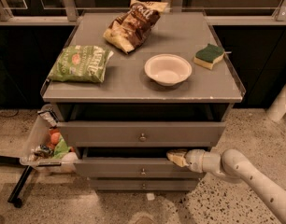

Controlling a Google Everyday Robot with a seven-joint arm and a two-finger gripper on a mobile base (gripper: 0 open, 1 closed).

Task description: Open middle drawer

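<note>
I am looking down at the grey cabinet (133, 88). The middle drawer (110, 168) is sitting between the taller top drawer (101, 133) and the short bottom drawer (115, 185), with a dark gap showing above its front. The gripper (177, 157) is resting at the top edge of the middle drawer's front, to the right of its small round knob (143, 171). The pale arm (255, 181) is reaching in from the lower right. I cannot tell whether the gripper is open or closed. A green bag (80, 63), a brown bag (131, 24), a white bowl (168, 69) and a sponge (209, 56) are lying on top. A clear bin (33, 141) is standing at the cabinet's left side.
</note>
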